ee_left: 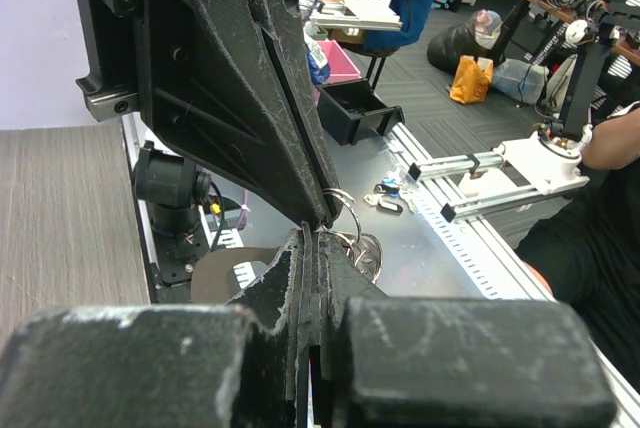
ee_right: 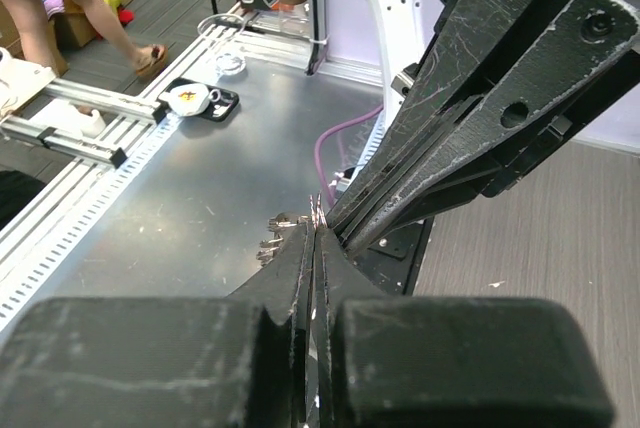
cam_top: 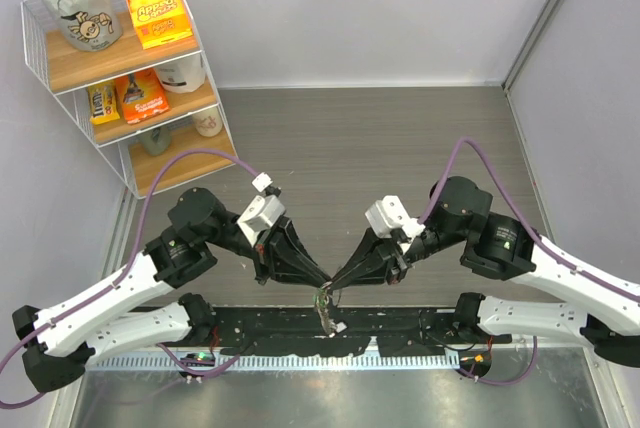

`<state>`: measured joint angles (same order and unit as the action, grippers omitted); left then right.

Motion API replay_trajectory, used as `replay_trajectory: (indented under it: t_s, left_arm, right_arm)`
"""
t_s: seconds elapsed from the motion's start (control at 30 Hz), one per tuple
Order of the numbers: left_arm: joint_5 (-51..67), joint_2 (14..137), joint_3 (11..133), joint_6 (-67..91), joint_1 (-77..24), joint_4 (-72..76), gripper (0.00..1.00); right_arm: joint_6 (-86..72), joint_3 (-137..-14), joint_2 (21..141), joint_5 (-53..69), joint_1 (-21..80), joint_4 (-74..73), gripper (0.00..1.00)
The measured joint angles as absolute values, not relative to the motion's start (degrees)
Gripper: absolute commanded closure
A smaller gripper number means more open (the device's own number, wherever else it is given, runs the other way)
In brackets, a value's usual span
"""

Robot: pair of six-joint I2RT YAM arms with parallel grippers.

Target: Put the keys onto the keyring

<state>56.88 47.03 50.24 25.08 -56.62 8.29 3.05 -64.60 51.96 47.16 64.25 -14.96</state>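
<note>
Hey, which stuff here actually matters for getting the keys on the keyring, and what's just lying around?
For the job: keyring; keys; left claw and right claw, both shut on the keyring.
Lying about: wire shelf, orange box, grey bag, snack packet.

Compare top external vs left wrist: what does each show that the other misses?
Top external only: the wire shelf of snacks, and the keyring hanging below the tips. Left wrist only: its wire loops close up, plus small loose items on the metal bench behind. Both: the left gripper and right gripper shut, tips meeting at the keyring.
</note>
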Motion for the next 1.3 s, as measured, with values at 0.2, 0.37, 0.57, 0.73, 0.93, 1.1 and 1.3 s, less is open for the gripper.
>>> replay_trajectory:
  t_s: [0.2,0.37,0.57,0.73,0.93,1.1,1.3]
  left_arm:
    - [56.1,47.03,50.5,24.99,-56.62,8.19,1.0]
    - [55.9,47.03,50.57,24.84,-56.62,7.62,1.0]
    - [53.82,45.93,50.76,23.49,-56.66,5.15,1.0]
    - [49.98,46.09,50.76,22.09,-56.88,3.51,1.0]
    - [46.33,44.8,50.74,20.97,-56.99,0.97,1.0]
    - [44.45,43.07,50.7,20.27,-56.99,0.21,1.0]
    - [43.0,41.17,49.84,19.59,-57.01,0.03,1.0]
  right_arm:
    - [2.11,-62.92,50.0,42.39,65.98,-13.02,0.95]
    - [1.39,-61.73,49.36,38.89,68.07,-11.16,0.95]
    - [1.37,-60.14,49.19,32.51,72.49,-7.18,0.95]
    - [1.58,-57.23,49.1,23.7,75.96,0.36,0.95]
    - [1.56,-52.6,48.4,16.82,77.6,7.46,0.95]
    - [1.37,-52.05,47.75,16.14,77.67,9.39,0.95]
    - [1.13,-51.9,46.35,16.84,77.8,8.86,0.95]
